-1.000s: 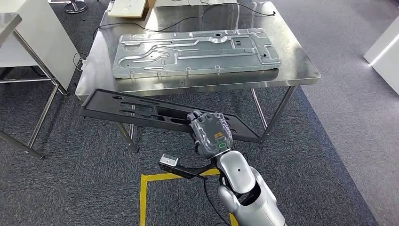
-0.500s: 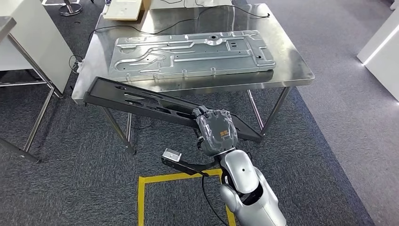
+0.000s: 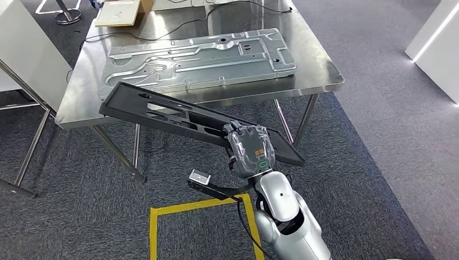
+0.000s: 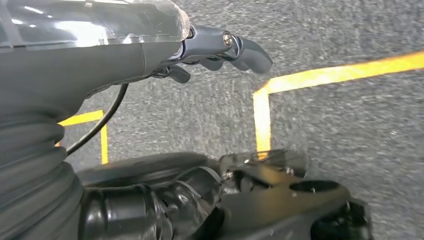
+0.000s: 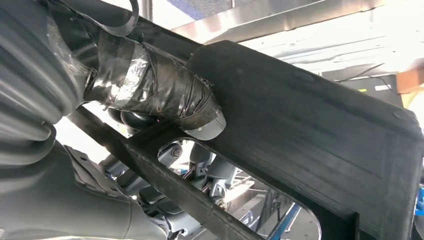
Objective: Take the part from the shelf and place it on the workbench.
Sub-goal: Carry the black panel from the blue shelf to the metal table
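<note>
A long, flat black plastic panel with cut-out slots (image 3: 178, 116) is gripped by the right hand (image 3: 250, 151) near the panel's nearer end. The silver right arm (image 3: 284, 216) is raised from below, its forearm steeply upright and the back of the hand turned toward the head camera. In the right wrist view, the tape-wrapped thumb (image 5: 165, 97) is seen pressed on one face of the panel (image 5: 310, 135), while the darker fingers (image 5: 210, 172) are glimpsed through a slot on the other face.

The panel is held in the air, tilted, with its far end raised over the near edge of the stainless-steel workbench (image 3: 319, 73); whether that end touches the workbench cannot be told. The rest of the panel slopes down in front of the workbench, clear of its legs. On the workbench, just beyond the panel's far end, a large embossed silver sheet-metal plate (image 3: 200, 57) is laid flat.

The left hand (image 4: 220, 47) is seen hanging above grey carpet marked with yellow tape (image 4: 320, 77); its fingers are loosely curled and nothing is held.
</note>
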